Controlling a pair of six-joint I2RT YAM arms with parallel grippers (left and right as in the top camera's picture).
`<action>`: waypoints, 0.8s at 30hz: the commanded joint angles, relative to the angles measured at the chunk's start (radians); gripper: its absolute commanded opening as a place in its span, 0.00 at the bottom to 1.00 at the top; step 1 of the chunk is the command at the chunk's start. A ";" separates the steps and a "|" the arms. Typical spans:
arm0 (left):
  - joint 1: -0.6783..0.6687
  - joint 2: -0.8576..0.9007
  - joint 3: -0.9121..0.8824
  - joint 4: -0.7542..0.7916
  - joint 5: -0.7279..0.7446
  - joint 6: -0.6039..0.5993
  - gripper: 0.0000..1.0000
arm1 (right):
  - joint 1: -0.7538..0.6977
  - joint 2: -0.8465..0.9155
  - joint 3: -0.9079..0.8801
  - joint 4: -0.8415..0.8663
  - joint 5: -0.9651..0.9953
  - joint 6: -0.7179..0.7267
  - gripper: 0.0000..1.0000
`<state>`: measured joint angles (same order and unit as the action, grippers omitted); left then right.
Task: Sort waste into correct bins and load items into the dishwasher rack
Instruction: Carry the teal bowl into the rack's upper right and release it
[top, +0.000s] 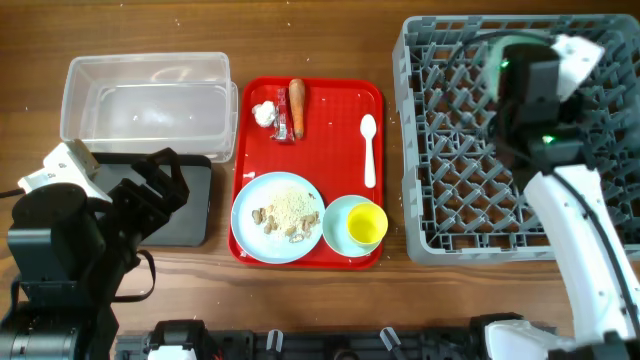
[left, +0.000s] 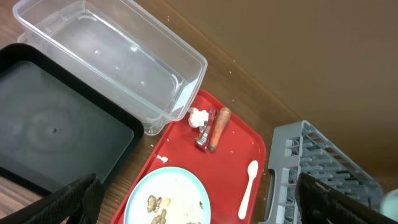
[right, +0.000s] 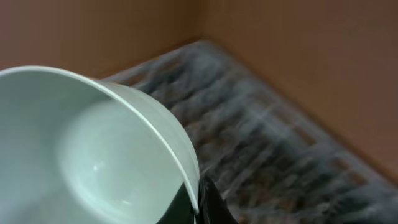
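The mint bowl (right: 93, 155) is clamped at its rim by the right gripper (right: 194, 208) and is held tilted above the far part of the rack (top: 412, 140). The pegs lie directly beneath and beyond the bowl, so a lowering between peg rows is judged to be what is called for. The left gripper (top: 162, 190) is spread apart, well left of the rack over the black tray (top: 195, 225); the right arm is nearer.
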<state>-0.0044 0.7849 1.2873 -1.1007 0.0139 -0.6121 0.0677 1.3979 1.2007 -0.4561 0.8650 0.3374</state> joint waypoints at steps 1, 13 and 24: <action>0.007 -0.004 0.009 0.003 0.012 -0.010 1.00 | -0.093 0.115 -0.002 0.135 0.216 -0.217 0.04; 0.007 -0.004 0.009 0.003 0.012 -0.010 1.00 | 0.044 0.470 -0.002 0.320 0.318 -0.550 0.23; 0.007 -0.004 0.009 0.003 0.012 -0.010 1.00 | 0.319 0.208 0.033 -0.005 -0.112 -0.472 0.88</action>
<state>-0.0044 0.7841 1.2877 -1.1000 0.0174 -0.6121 0.3565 1.7493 1.2030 -0.3767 1.0538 -0.2066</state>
